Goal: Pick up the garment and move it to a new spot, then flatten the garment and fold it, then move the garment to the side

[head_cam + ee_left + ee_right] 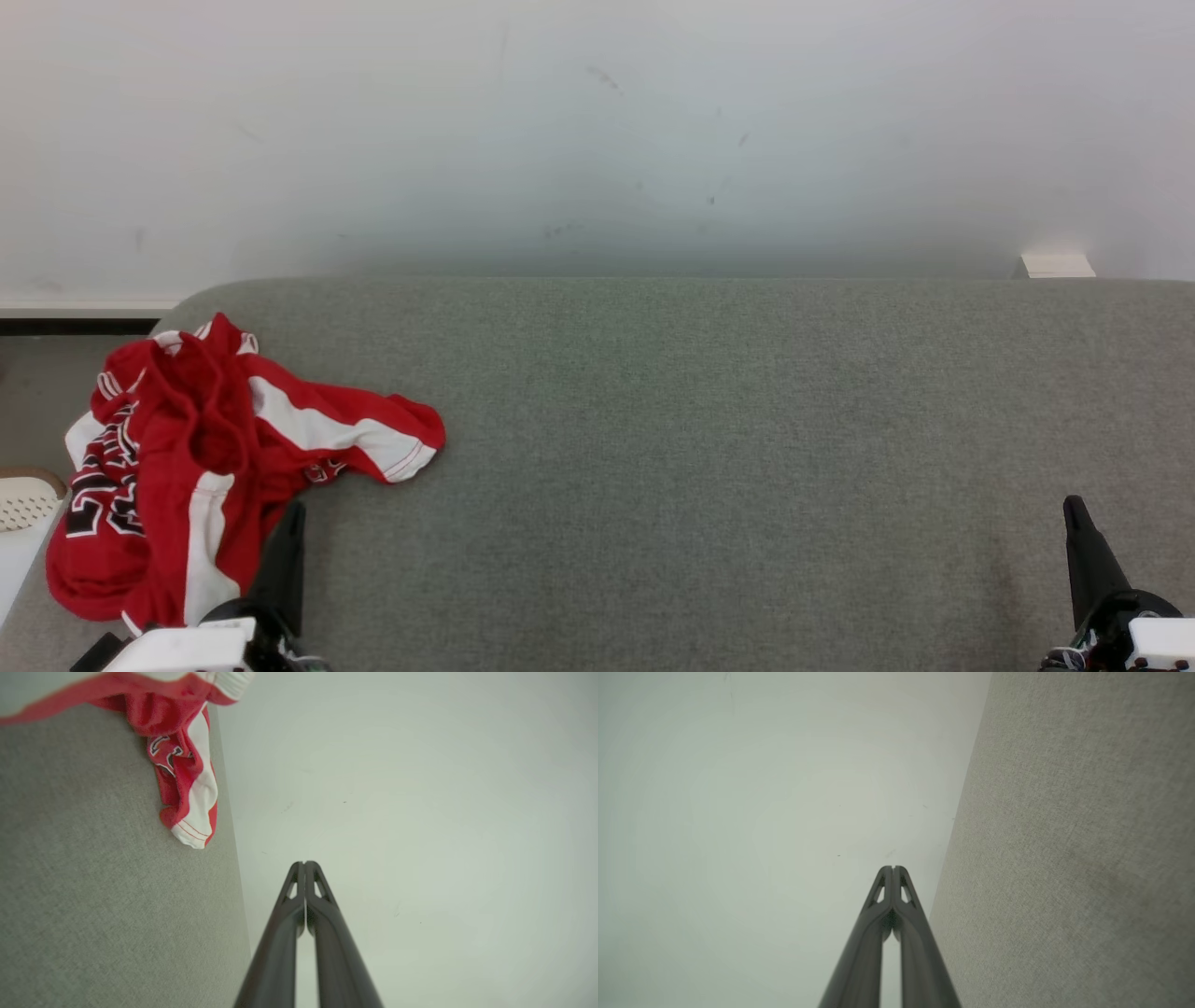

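One garment [215, 457]: red, with white panels and black-and-white lettering. It is crumpled in a heap, not flat and not folded. It sits at the left end of the grey fabric surface [700, 420], and its left side reaches over the surface's rounded left edge. One white-trimmed flap sticks out toward the middle of the surface.

In the left wrist view, the same garment [182, 765] shows at the top left, lying on the surface [93, 882] with the white-hemmed end pointing down the picture.

Two grippers, both closed and empty.

The left gripper [294, 509] is at the lower left of the head view, with its tip just beside the near edge of the garment. I can't tell from there whether it touches. In its own wrist view the left gripper [304, 863] has its fingers pressed together with nothing between them. It is apart from the garment's hemmed end and points at the wall.

The right gripper [1074, 504] is at the lower right over bare surface, well apart from the garment. In its wrist view, the right gripper [893, 868] also has its fingers together and holds nothing, with the surface [1064, 858] along the right.

One pale wall [597, 140] stands behind the surface, with a few faint dark marks. One small white block [1057, 266] sits at the far right edge of the surface. One white perforated object [23, 504] is at the left border, partly cut off, beside the garment. One dark strip [75, 326] runs along the wall base at far left.
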Controlling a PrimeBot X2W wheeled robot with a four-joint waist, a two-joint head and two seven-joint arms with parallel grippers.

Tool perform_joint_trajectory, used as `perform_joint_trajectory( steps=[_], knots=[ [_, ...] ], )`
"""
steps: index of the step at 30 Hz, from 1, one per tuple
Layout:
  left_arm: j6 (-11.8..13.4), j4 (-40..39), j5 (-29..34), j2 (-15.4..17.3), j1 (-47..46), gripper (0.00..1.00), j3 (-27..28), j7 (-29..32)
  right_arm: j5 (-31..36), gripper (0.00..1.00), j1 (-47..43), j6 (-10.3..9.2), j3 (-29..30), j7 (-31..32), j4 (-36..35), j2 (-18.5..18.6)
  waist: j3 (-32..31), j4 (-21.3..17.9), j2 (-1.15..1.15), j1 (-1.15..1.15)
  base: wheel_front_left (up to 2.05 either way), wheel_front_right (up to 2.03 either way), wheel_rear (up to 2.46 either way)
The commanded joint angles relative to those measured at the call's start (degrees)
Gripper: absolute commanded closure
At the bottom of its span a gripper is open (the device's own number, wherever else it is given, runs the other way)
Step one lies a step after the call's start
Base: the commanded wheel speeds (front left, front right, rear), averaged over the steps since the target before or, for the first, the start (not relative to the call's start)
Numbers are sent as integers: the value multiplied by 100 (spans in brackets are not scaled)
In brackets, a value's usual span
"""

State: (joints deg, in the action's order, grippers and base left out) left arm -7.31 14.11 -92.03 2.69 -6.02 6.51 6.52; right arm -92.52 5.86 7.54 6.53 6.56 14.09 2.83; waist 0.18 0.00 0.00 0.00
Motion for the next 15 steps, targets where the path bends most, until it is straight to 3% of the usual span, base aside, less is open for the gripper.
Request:
perform_joint_trajectory(
  steps=[1,15],
  knots=[
    [-39,-18,-74,37,-39,100,10,21,30,100,65,-10,24,21,-21,12,0,0,0,0,0,0,0],
    [-39,-18,-74,37,-39,100,10,21,27,100,65,-10,22,20,-21,12,0,0,0,0,0,0,0]
  ],
)
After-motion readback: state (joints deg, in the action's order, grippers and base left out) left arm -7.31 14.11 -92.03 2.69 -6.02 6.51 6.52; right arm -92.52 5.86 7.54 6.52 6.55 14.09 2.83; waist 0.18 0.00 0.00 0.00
